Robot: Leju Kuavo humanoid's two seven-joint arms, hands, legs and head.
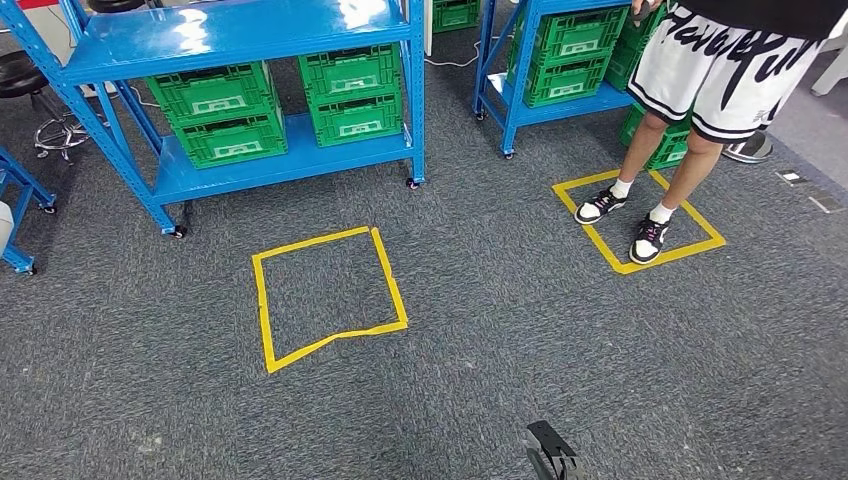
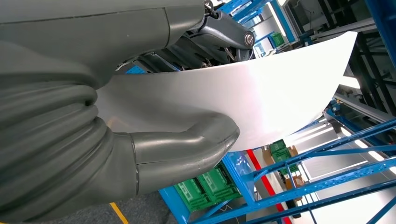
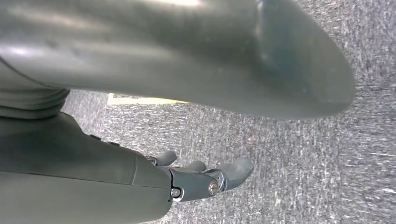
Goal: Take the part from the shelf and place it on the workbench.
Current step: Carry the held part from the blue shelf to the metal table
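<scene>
L hand (image 2: 140,140) grips curved white sheet-metal part (image 2: 243,98), thumb pressed across it. R hand (image 3: 196,179) hangs over grey carpet (image 1: 500,300), fingers apart, holding nothing. Blue steel shelf (image 1: 240,40) at 11 o'clock.

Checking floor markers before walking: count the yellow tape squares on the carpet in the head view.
2. One yellow tape square lies before the left blue shelf; the other lies right, under a person's shoes. More may lie outside the view.

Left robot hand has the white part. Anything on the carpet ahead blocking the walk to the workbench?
The left robot hand grips the white curved part. The workbench isn't visible, so I can't judge the full path. Ahead, a blue shelf and a person stand on the far carpet.
</scene>
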